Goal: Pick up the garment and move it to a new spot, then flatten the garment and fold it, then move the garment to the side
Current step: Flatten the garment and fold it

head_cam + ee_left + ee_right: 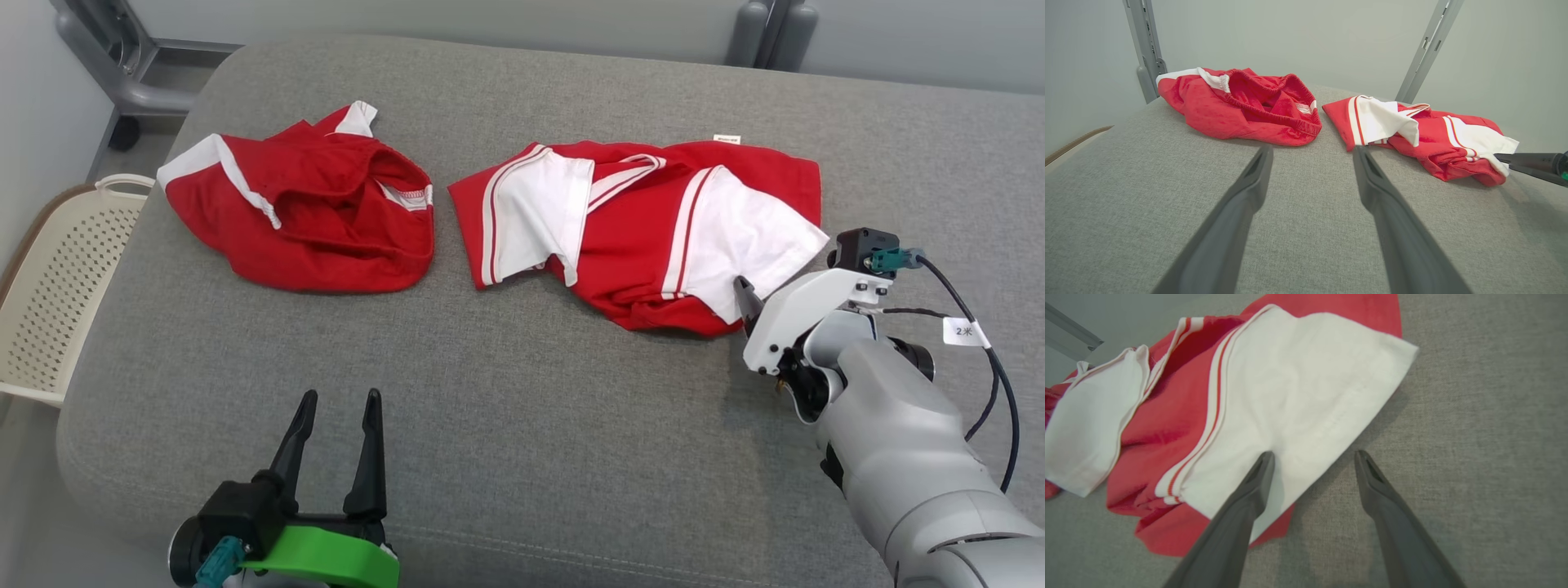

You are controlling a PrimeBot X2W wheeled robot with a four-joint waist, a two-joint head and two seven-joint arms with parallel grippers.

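Grey woven fabric covered the wide cushion [522, 425] on which both pieces of clothing lay. The garment, a red shirt with white sleeves and white-and-red striped trim [629, 237], was crumpled toward the right of the cushion, partly folded over itself, with one white sleeve [1306, 388] spread out on its near right side. A pair of red shorts with white side panels and a gathered waistband [326, 229] lay bunched to the left, a strip of bare cushion between the two.

The right gripper [1314, 455] was at the near right edge of the shirt with its jaws released and spread wide, grasping nothing. One finger lay over the white sleeve, the other over bare cushion just past the hem; whether the first touched the cloth could not be told.

The left gripper [341, 400] hung above the near left of the cushion, well apart from both pieces, its fingers parted and empty.

A cream perforated plastic basket [57, 269] stood off the cushion's left side.
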